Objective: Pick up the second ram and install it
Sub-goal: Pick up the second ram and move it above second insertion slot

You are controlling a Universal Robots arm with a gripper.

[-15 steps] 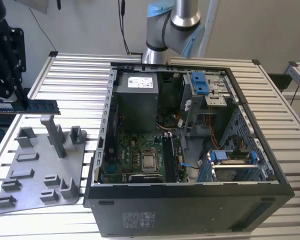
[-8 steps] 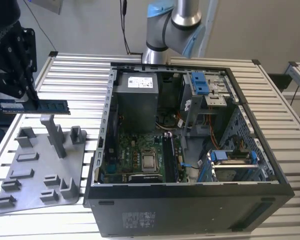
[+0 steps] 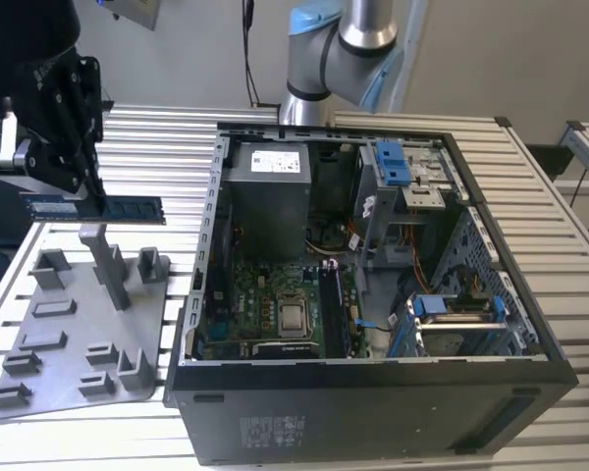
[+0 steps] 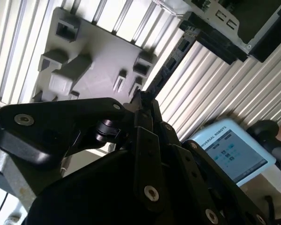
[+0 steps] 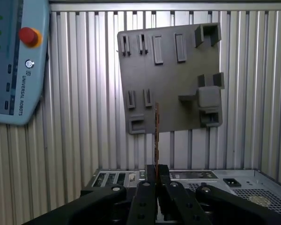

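The second ram [image 3: 108, 207] is a long thin dark stick held level above the grey holder plate [image 3: 74, 339], at the exterior view's left. My gripper [image 3: 67, 191] is shut on its middle, well left of the open computer case [image 3: 373, 412]. The first wrist view shows the ram [image 5: 156, 133] edge-on, rising from my closed fingers [image 5: 150, 180] over the holder plate [image 5: 168, 79]. In the second wrist view the ram [image 4: 171, 65] sticks out past the gripper [image 4: 143, 101]. Inside the case lies the green motherboard [image 3: 260, 309] with its dark memory slots [image 3: 331, 309].
The case holds a grey power supply [image 3: 265, 201], blue drive brackets [image 3: 393, 162] and loose cables. The holder plate carries upright posts [image 3: 108, 260] and small sockets. A teach pendant [image 5: 14, 61] lies on the slatted table [image 3: 167, 137] near the plate. The arm's base [image 3: 339, 49] stands behind the case.
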